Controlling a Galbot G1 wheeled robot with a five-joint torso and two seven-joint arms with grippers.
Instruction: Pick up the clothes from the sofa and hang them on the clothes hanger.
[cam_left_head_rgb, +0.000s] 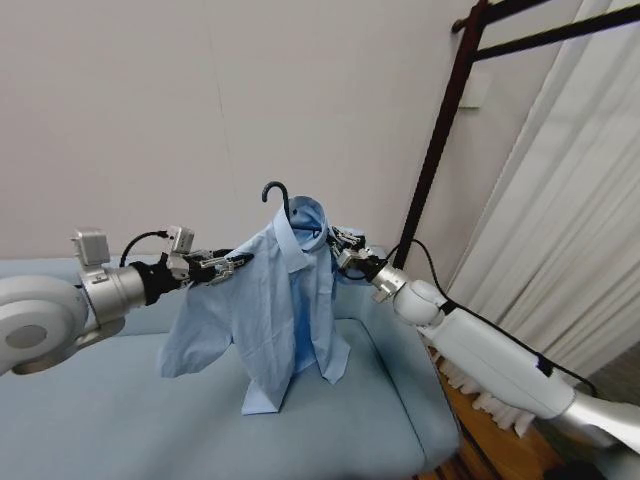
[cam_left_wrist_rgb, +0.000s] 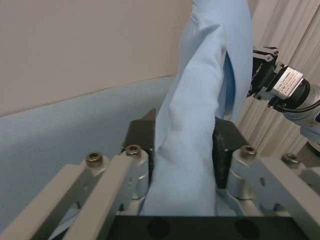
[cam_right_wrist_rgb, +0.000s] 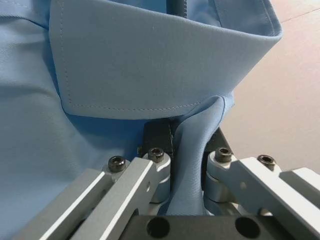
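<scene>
A light blue collared cotton shirt (cam_left_head_rgb: 285, 300) hung on a black plastic hanger with a curved hook (cam_left_head_rgb: 277, 192), held up in the air above the seat of the pale blue upholstered sofa (cam_left_head_rgb: 100, 420). Its hem dangled low over the sofa's seat cushion; whether it touched the cushion could not be told.

The left gripper (cam_left_head_rgb: 235, 264) reached in above the sofa's left half, level with the shirt's shoulder. In the left wrist view its fingers (cam_left_wrist_rgb: 140, 137) were closing on a thick fold of the blue fabric, with cloth filling the narrow space between the pads.

The right gripper (cam_left_head_rgb: 340, 250) was above the sofa's right end, at the shirt's other shoulder just beside the collar (cam_right_wrist_rgb: 160, 60). In the right wrist view its jaws were nearly together, pinching a narrow fold of the shirt just under the collar.

A dark wooden clothes rack (cam_left_head_rgb: 440, 140) stood beyond the sofa's right end, and a white curtain (cam_left_head_rgb: 560, 200) hung further out past the same end of the sofa.
</scene>
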